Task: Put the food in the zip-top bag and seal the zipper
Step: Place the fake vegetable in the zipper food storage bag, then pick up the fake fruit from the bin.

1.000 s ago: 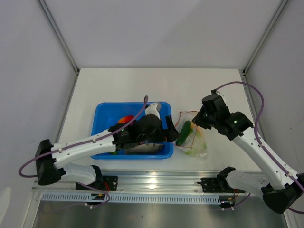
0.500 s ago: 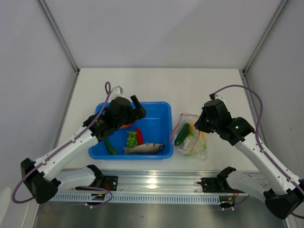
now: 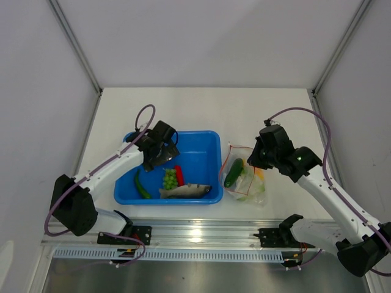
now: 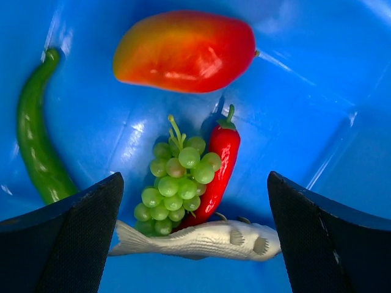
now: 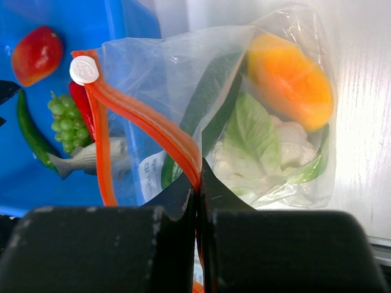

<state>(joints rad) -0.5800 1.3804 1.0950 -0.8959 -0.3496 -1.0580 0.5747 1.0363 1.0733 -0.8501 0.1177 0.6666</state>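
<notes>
L end effector (image 4: 195,238) wide open over blue tray (image 4: 317,91). Grapes (image 4: 177,183) + red chili (image 4: 220,165) directly below, betw. fingers; chili long axis crosswise to closing line. R end effector (image 5: 198,201) pinched on zipper (image 5: 146,125); zip-top bag (image 5: 183,73) on tabletop just right of tray.

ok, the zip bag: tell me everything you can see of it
The bag is clear, crinkly plastic with an orange-red zipper strip and a round white slider at one end. Its mouth is open, the two strip halves spread apart. It lies on the white table just right of the blue tray. Inside are a cucumber, a mango and a cauliflower. The right gripper has its jaws shut on the strip.
</notes>
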